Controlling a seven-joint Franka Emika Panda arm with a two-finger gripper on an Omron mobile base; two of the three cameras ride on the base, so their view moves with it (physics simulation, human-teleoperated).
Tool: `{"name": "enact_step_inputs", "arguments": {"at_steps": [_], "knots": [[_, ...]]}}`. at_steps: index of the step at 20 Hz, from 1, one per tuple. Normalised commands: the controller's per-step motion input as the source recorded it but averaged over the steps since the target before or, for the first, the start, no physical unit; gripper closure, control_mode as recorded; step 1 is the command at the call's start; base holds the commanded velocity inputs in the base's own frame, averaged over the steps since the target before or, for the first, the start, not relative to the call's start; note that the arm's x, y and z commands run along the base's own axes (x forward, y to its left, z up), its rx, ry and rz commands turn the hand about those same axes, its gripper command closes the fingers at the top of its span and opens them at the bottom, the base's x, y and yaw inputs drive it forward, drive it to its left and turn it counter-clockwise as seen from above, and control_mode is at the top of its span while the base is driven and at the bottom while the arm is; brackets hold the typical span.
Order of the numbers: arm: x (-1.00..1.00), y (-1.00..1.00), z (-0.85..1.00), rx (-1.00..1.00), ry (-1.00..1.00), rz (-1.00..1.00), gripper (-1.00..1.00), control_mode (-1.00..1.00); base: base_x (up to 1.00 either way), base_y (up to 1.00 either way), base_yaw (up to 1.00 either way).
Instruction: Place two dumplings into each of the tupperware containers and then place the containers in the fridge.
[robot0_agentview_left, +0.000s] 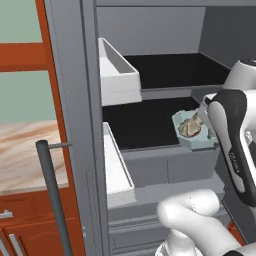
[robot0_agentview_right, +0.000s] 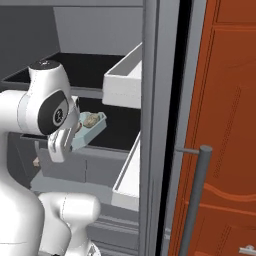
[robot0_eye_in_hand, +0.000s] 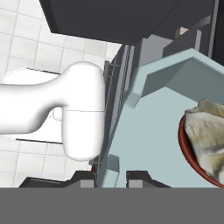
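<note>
Over the fridge's (robot0_agentview_left: 165, 165) lower black shelf (robot0_agentview_left: 145, 125), the gripper (robot0_eye_in_hand: 116, 174) pinches the pale blue tupperware container's (robot0_agentview_left: 195, 141) rim; dumplings (robot0_agentview_left: 190, 127) lie inside it.

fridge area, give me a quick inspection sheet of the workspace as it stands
surface: black fridge shelf, middle level, with the tub at its front right edge.
job's things: pale blue tupperware container holding dumplings that sit on a red-rimmed dish; fridge open.
clutter: nothing seen on the shelves; pale door bins look bare.
grippers: gripper shut on the tub's rim, seen in the hand view.
cables: nothing seen.
surroundings: orange-red cabinet door with grey handle, wood-look counter, white tiled floor.
</note>
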Motion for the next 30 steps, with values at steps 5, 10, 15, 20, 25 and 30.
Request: {"name": "enact_step_inputs", "arguments": {"at_steps": [5, 10, 15, 20, 25, 30], "knots": [[0.00, 0.00, 0.00, 0.00, 0.00, 0.00, 1.00, 1.00, 0.49, 0.00, 0.00], [0.00, 0.00, 0.00, 0.00, 0.00, 0.00, 1.00, 1.00, 0.47, 0.00, 0.00], [0.61, -0.07, -0.81, 0.01, -0.07, 0.10, 1.00, -1.00, 0.00, 0.00, 0.00], [0.79, -0.11, -0.55, 0.04, -0.24, 0.11, 1.00, -1.00, 0.00, 0.00, 0.00], [0.98, -0.04, -0.23, 0.08, -0.10, 0.02, 1.00, -1.00, 0.00, 0.00, 0.00], [0.88, 0.00, -0.16, 0.07, -0.01, 0.03, 1.00, -1.00, 0.00, 0.00, 0.00]]}}
